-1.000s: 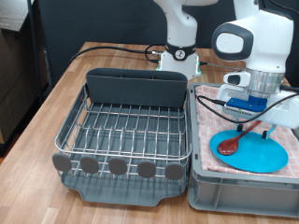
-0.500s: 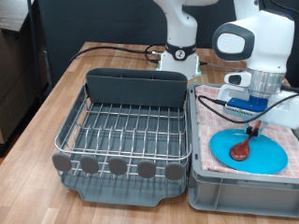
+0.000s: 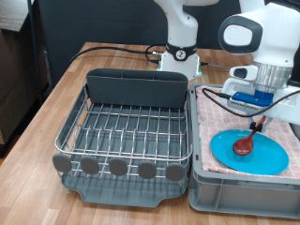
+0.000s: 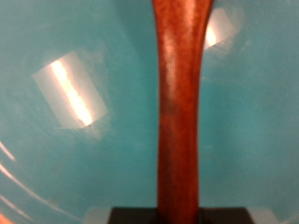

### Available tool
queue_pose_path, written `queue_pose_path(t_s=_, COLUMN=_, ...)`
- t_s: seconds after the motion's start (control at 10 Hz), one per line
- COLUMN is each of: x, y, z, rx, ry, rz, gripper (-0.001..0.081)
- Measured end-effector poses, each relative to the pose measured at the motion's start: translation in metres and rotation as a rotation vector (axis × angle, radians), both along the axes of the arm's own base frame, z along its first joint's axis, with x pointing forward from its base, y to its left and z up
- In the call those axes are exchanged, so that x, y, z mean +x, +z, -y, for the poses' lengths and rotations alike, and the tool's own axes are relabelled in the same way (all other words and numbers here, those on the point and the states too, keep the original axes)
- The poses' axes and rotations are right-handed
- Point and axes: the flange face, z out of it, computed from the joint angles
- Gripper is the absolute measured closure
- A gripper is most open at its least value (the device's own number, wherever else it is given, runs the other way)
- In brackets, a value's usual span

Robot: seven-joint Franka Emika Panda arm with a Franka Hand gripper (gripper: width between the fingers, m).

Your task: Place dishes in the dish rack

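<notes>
My gripper (image 3: 258, 114) is shut on the handle of the dark reddish-brown wooden spoon (image 3: 246, 143). The spoon is held at a slant with its bowl at or just above the bright-blue plate (image 3: 267, 155); I cannot tell whether they touch. The plate lies flat on the pink checkered cloth (image 3: 212, 120) at the exterior view's right. In the wrist view the spoon handle (image 4: 177, 103) runs down the middle, with the blue plate (image 4: 75, 177) behind it. The dish rack (image 3: 131, 131) stands to the exterior view's left of the plate, with nothing in its wire grid. The white mug is out of view.
The plate and cloth lie in a grey bin (image 3: 234, 195) that stands against the rack's right side. The robot base (image 3: 180, 56) and black cables (image 3: 112, 49) are behind the rack. The wooden table (image 3: 47, 103) shows at the exterior view's left.
The spoon went from lying slanted on the plate's left part to being held at a slant, nearer the plate's middle. My gripper rose with it.
</notes>
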Motion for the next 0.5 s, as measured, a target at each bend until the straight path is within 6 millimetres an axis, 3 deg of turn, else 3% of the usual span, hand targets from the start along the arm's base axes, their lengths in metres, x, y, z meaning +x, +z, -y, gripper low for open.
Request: queue_pose_path(t_s=0.5, x=0.004, y=0.066, z=0.002, rx=0.019, ry=0.004, rz=-0.003, gripper=0.0715)
